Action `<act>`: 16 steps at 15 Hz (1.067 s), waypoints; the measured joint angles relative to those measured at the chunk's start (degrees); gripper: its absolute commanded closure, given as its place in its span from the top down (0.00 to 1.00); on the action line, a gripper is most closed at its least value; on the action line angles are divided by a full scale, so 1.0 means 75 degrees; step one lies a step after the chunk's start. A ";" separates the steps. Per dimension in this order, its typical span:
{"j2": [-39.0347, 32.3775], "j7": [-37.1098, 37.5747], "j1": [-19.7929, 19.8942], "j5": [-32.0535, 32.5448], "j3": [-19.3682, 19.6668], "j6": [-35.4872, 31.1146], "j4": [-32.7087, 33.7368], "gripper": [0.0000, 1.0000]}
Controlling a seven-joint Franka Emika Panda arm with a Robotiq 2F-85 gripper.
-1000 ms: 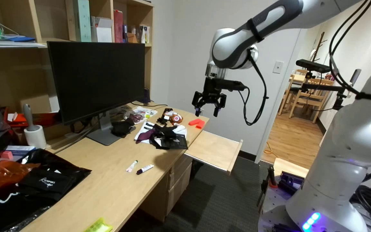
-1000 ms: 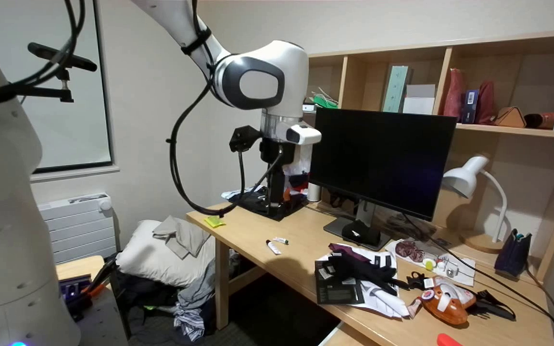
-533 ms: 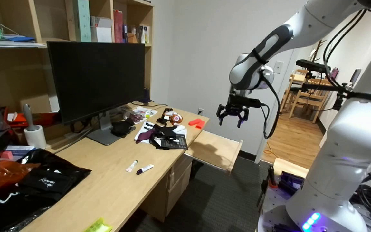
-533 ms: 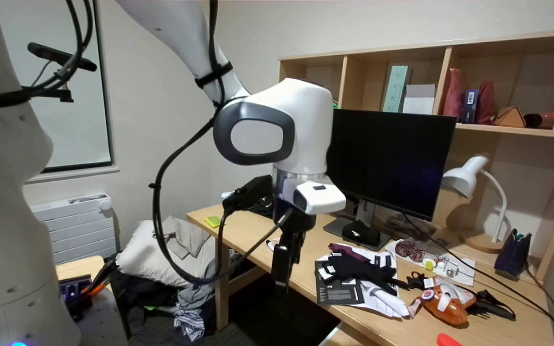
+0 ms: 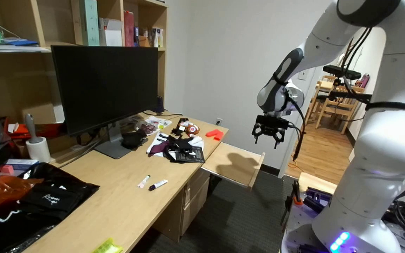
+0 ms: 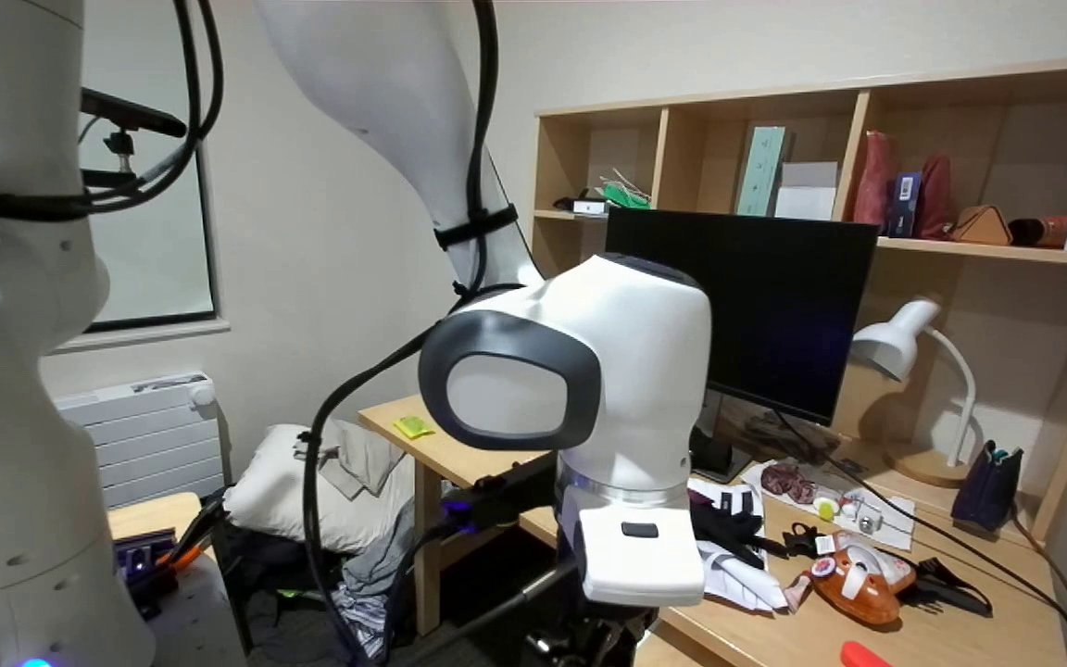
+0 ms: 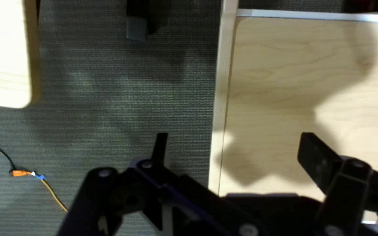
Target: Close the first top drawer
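hand [image 5: 266,143] lower, drawer [image 7: 300,85] partial in wrist view

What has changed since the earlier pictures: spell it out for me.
In both exterior views, the open gripper has moved right and down; nothing was taken hold of or let go. The top drawer stays pulled out, and the monitor stands where it did.

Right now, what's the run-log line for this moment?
task: close top drawer | state: pulled out | gripper: open, nothing held | wrist view: fingers either side of drawer front | contact: none visible
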State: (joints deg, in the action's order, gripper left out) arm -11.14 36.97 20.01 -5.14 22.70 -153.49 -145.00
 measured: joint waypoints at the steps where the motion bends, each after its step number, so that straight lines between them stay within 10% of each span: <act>1: -0.0082 0.0211 -0.0059 -0.0117 -0.0001 0.0032 0.0101 1.00; 9: -0.0486 0.0444 -0.0309 -0.0146 0.0054 -0.0356 0.0162 1.00; 16: -0.3255 0.0122 0.0048 -0.0542 0.0238 -0.2421 0.0864 1.00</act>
State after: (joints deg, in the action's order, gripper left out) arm -35.56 37.89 20.37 -9.21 24.48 -171.65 -138.52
